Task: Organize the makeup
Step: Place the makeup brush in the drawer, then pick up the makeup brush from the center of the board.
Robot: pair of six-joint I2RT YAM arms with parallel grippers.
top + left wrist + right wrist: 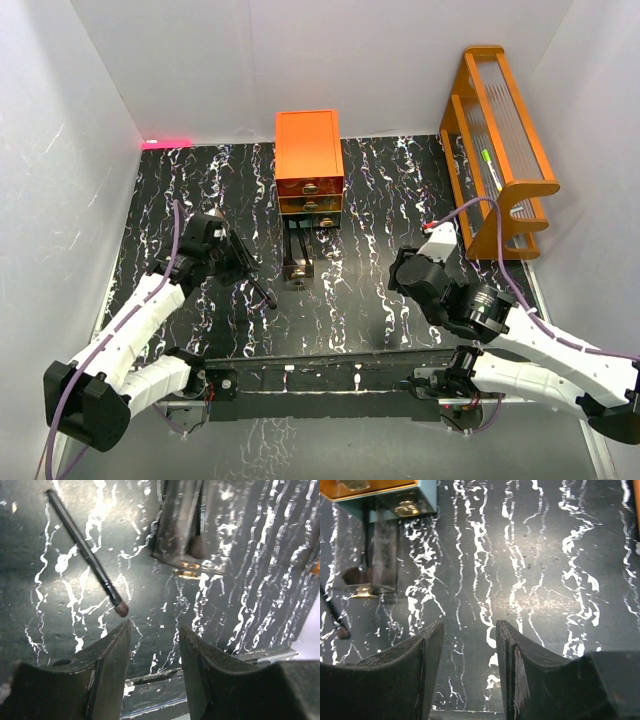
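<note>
My left hand hangs low over the near left part of the surface, fingers apart with nothing between them. My right hand is over the near right part, also parted and empty.

Just past the left fingertips a long black brush lies flat on the surface. Its brown head points toward the near edge and its handle runs off toward the far left. It is loose, touching neither hand and lying outside the drawer. I count this one as left to do.

Further in, mid-surface, the bottom drawer is pulled out toward me. At least one other brush is inside, brown head near the drawer front. That part looks done.

Behind it the orange chest sits at the far edge. Its upper drawers are closed, so I can't see what's in them.

At the far right corner the orange rack holds a thin green-tipped item, too small to identify.

My judgement is that the task is well along. What remains is to pick up the loose brush, drop it in the open drawer, then likely push the drawer shut.
</note>
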